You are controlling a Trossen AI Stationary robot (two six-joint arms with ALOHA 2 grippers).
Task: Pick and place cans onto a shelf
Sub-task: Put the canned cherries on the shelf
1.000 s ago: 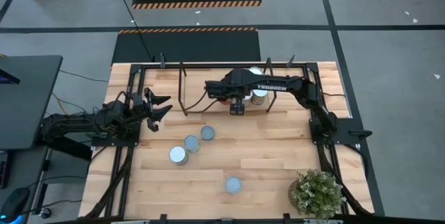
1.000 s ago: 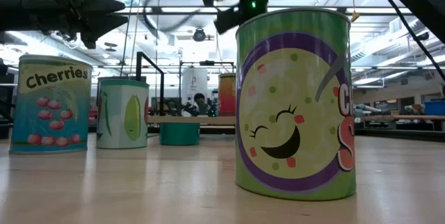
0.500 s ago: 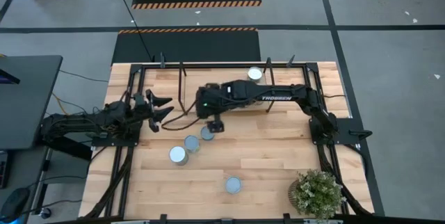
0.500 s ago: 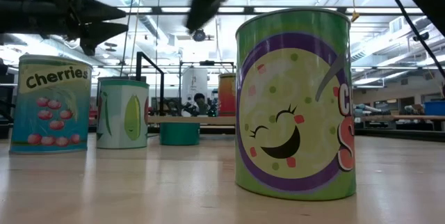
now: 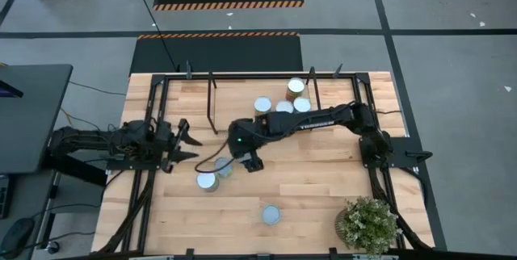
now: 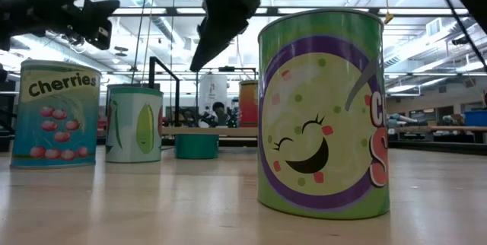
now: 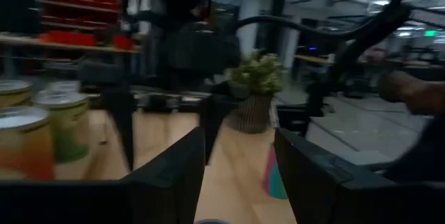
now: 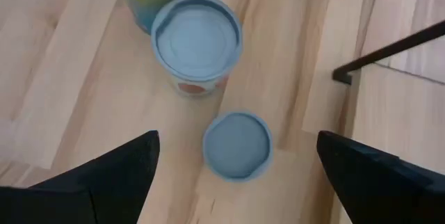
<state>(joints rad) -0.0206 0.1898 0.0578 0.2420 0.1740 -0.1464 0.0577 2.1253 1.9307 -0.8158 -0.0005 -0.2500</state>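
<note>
The shelf [image 5: 234, 90] stands at the table's far side and carries several cans [image 5: 283, 102]. Three cans stand in a slanting row on the table: a Cherries can [image 5: 208, 181], a corn can [image 5: 224, 167] and a short teal can [image 8: 236, 145]. A green can [image 5: 271, 214] stands nearer the front edge. My right gripper [image 5: 253, 161] hangs open above the short teal can, its fingers [image 8: 118, 165] standing wide on either side, touching nothing. My left gripper [image 5: 182, 139] is open and empty at the table's left.
A potted plant [image 5: 367, 224] stands at the near right corner. The shelf's black posts [image 5: 212, 102] rise at both ends of the shelf. In the low view the green can [image 6: 323, 112] fills the foreground. Bare wood lies between the green can and the plant.
My right gripper has left the shelf and travelled toward the table's near left, coming down over the row of cans on the table. The cans it hid on the shelf show again. My left gripper has shifted a little toward the near edge.
</note>
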